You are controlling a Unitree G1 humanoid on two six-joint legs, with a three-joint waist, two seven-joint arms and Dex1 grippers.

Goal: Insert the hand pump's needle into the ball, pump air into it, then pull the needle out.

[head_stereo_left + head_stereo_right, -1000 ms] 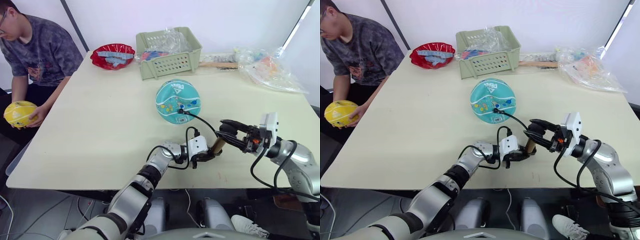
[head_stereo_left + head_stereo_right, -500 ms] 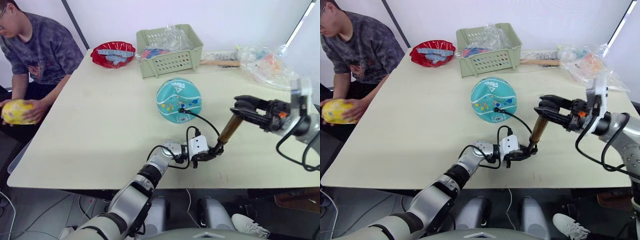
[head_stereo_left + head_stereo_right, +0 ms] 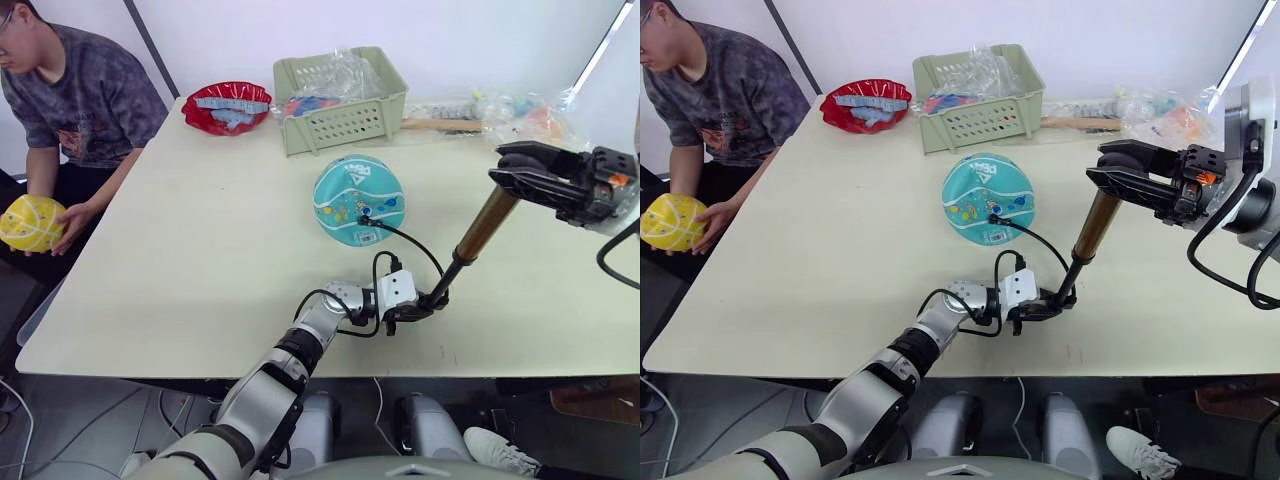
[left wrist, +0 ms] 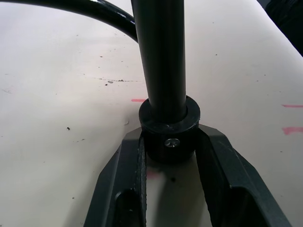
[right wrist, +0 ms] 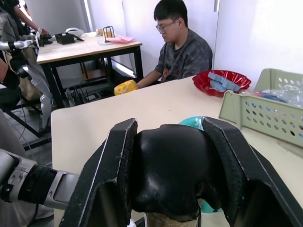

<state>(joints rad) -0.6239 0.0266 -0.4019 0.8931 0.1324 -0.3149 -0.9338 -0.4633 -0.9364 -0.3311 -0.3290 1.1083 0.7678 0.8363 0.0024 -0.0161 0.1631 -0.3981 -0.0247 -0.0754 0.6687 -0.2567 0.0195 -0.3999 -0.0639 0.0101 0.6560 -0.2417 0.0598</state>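
Note:
The teal ball [image 3: 358, 199] rests mid-table. The hand pump [image 3: 486, 222] stands tilted to its right, drawn out long: the gold barrel is up high, with a thin black rod [image 3: 447, 277] below it. My left gripper [image 3: 420, 304] is shut on the pump's black bottom cap [image 4: 168, 127] at the table. My right gripper [image 3: 530, 172] is shut on the black handle [image 5: 165, 165] at the top. The black hose [image 3: 405, 238] loops from the base to the ball. Its tip [image 3: 362, 219] sits against the ball's front, and the needle itself is hidden there.
A green basket [image 3: 340, 100] with plastic bags, a red bowl [image 3: 226, 108] and a heap of clear bags [image 3: 540, 125] line the far edge. A person [image 3: 70, 95] sits at the table's left holding a yellow ball [image 3: 30, 222].
My right gripper rose up and to the right with the handle, drawing the gold barrel off the base and baring the black rod. The left gripper and the ball stayed put.

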